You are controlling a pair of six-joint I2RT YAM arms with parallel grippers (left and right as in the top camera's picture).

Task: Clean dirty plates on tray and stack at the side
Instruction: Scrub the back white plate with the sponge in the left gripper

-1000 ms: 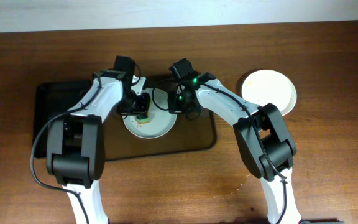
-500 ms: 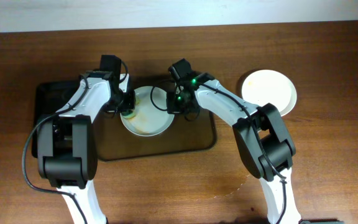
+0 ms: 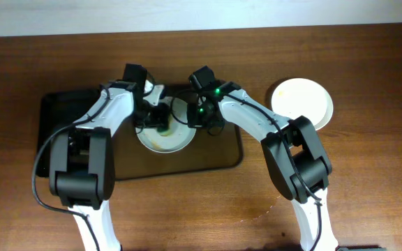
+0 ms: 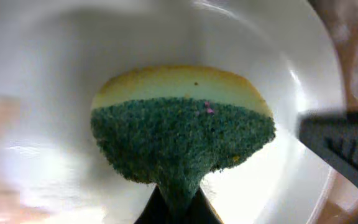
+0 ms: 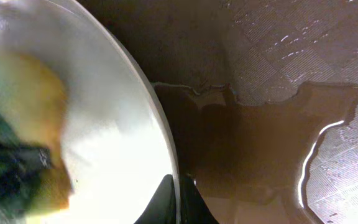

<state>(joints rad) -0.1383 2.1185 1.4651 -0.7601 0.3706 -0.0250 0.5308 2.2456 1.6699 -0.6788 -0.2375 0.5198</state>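
From overhead we see the plate (image 3: 166,141) lying in the middle of the tray (image 3: 218,153). The left gripper (image 3: 157,123) is over it, pinching a sponge (image 3: 161,129), the right gripper (image 3: 201,120) is at its right rim, and a second plate (image 3: 302,103) sits on the table right of the tray. In the left wrist view the green-and-yellow sponge, clamped in the left gripper, rests on the white plate inside the tray. In the right wrist view the right gripper is closed on the plate's rim, above the tray's wet floor.
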